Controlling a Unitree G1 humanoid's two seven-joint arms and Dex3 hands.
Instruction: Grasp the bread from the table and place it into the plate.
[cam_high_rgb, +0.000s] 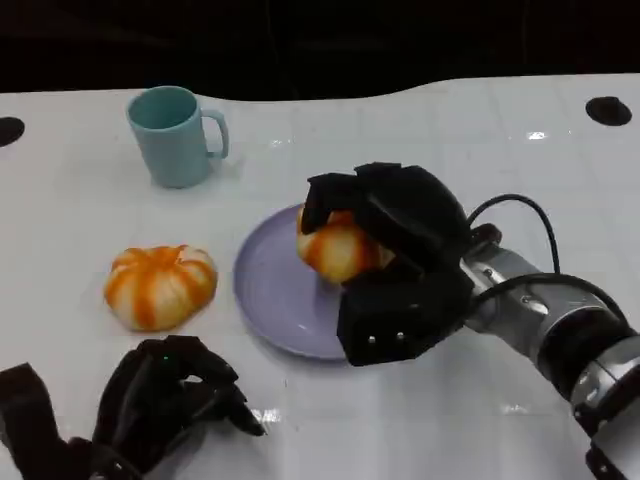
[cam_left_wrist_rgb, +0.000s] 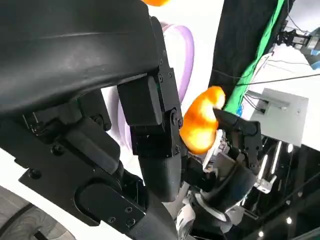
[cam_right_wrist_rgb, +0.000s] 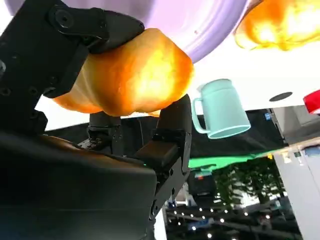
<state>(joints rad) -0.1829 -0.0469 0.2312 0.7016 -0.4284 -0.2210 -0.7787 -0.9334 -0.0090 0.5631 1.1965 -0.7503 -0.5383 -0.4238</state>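
Orange-and-white bread (cam_high_rgb: 338, 250) sits in the grip of the right hand (cam_high_rgb: 395, 265), over the lilac plate (cam_high_rgb: 270, 290). Black fingers (cam_high_rgb: 335, 190) curl over its top and far side, and the palm block stands on its near side, so the bun shows between them. In the right wrist view the bread (cam_right_wrist_rgb: 132, 75) is pressed between a finger above and another finger below, with the plate (cam_right_wrist_rgb: 200, 25) just beyond it. Whether the bun already touches the plate cannot be told. In the left wrist view it (cam_left_wrist_rgb: 200, 122) shows past the left hand's own fingers, with the right hand (cam_left_wrist_rgb: 235, 145) around it.

On the white surface (cam_high_rgb: 450, 130), a second bun (cam_high_rgb: 160, 285) of the same colouring lies just to the left of the plate, apart from its rim. A pale teal mug (cam_high_rgb: 175, 135) stands upright farther back, handle turned to the right.

The left hand (cam_high_rgb: 165, 400) hovers above the table at the near edge, its fingers curled in and holding nothing, near the second bun but not touching it.
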